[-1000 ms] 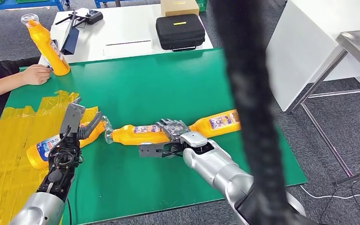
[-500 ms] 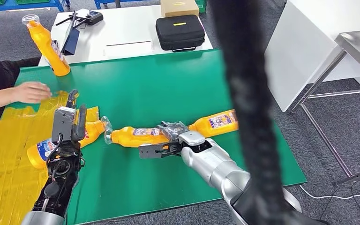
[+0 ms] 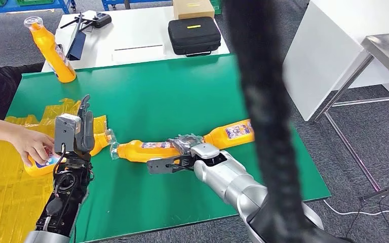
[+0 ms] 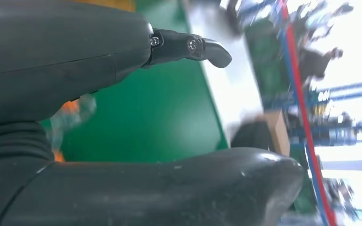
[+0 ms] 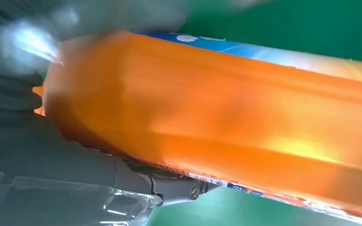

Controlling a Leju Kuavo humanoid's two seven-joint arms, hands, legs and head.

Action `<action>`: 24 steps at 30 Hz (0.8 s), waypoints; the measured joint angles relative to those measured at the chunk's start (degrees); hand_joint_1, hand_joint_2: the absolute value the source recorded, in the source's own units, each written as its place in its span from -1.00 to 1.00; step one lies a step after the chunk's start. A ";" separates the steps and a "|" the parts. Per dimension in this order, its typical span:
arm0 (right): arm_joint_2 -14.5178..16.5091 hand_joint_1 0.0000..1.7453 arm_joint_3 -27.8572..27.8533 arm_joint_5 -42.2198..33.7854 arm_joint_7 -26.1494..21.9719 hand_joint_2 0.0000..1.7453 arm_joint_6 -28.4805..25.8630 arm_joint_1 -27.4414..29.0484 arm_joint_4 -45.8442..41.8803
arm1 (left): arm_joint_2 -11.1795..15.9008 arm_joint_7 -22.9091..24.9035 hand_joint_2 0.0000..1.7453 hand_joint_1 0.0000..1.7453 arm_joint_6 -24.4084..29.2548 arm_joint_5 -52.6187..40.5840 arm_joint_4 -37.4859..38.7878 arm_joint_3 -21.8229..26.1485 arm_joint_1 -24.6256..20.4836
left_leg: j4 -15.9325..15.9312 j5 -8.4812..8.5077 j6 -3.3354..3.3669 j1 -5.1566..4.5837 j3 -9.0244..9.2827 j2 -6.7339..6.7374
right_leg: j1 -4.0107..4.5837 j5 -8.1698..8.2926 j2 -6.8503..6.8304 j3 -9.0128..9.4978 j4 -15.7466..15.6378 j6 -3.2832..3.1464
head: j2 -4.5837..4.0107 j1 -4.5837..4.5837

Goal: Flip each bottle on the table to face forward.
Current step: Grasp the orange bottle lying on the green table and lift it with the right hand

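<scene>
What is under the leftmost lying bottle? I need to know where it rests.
The leftmost lying bottle lies on crinkled yellow plastic sheeting spread over the green table. A person's hand and the left robot hand cover parts of the bottle.

A black zippered case and a cardboard box sit on the white table.

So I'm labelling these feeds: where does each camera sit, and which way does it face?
Head view: high on the body, looking down at the green table; both silver arms, left hand, right hand.
Left wrist view: behind the raised left hand, facing across the table.
Right wrist view: behind the right hand, against the middle lying orange plastic bottle.
Shared: that bottle.
</scene>
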 joint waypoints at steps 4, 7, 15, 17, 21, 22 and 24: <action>-0.33 1.00 -3.30 -7.05 -1.22 1.00 -5.11 0.50 -0.40 | 0.25 1.24 1.00 -1.00 -5.58 10.45 0.02 1.29 0.38 | 0.00 0.00 0.00 0.00 -0.04 -0.01 | -0.01 0.00 -0.01 -0.01 0.00 0.00 | 0.00 0.00; -1.62 1.00 -7.93 -12.27 -3.75 1.00 -7.78 1.45 -3.17 | 0.67 1.37 1.00 -1.00 -7.26 15.13 -0.34 3.27 1.60 | 0.00 0.00 0.01 -0.01 -0.08 -0.02 | -0.02 0.00 -0.01 -0.04 0.00 0.01 | 0.00 0.01; -5.66 1.00 -18.11 -20.00 -6.39 1.00 -12.32 6.02 -17.18 | 1.43 2.11 1.00 -1.00 -11.03 22.85 -4.64 8.41 5.56 | 0.01 -0.01 0.01 -0.01 -0.21 -0.16 | -0.01 -0.01 -0.03 -0.14 0.00 0.01 | 0.00 0.00; -6.62 1.00 -19.98 -20.84 -6.14 1.00 -12.69 7.59 -21.36 | 1.49 2.16 1.00 -1.00 -10.95 23.24 -6.11 9.81 6.36 | 0.01 -0.02 0.02 -0.01 -0.25 -0.14 | -0.02 -0.01 -0.03 -0.19 0.00 0.01 | 0.00 0.01; -7.46 1.00 -22.87 -22.47 -6.51 1.00 -13.83 10.93 -28.75 | 1.52 2.67 1.00 -1.00 -11.18 23.70 -8.68 12.10 7.42 | 0.01 -0.03 0.02 -0.01 -0.31 -0.14 | -0.02 -0.02 -0.03 -0.26 0.00 0.01 | 0.00 -0.02; -7.52 1.00 -23.36 -22.64 -6.56 1.00 -13.93 11.54 -30.14 | 1.51 2.95 1.00 -1.00 -11.60 24.00 -9.15 12.42 7.63 | 0.01 -0.03 0.02 -0.01 -0.32 -0.14 | -0.01 -0.02 -0.03 -0.27 0.00 0.01 | 0.00 -0.01; -7.55 1.00 -23.94 -22.76 -6.56 1.00 -13.97 12.46 -32.25 | 1.44 3.34 1.00 -1.00 -12.31 24.41 -9.86 12.78 7.92 | 0.00 -0.03 0.01 0.00 -0.32 -0.13 | -0.01 -0.02 -0.03 -0.28 0.00 0.01 | 0.00 -0.02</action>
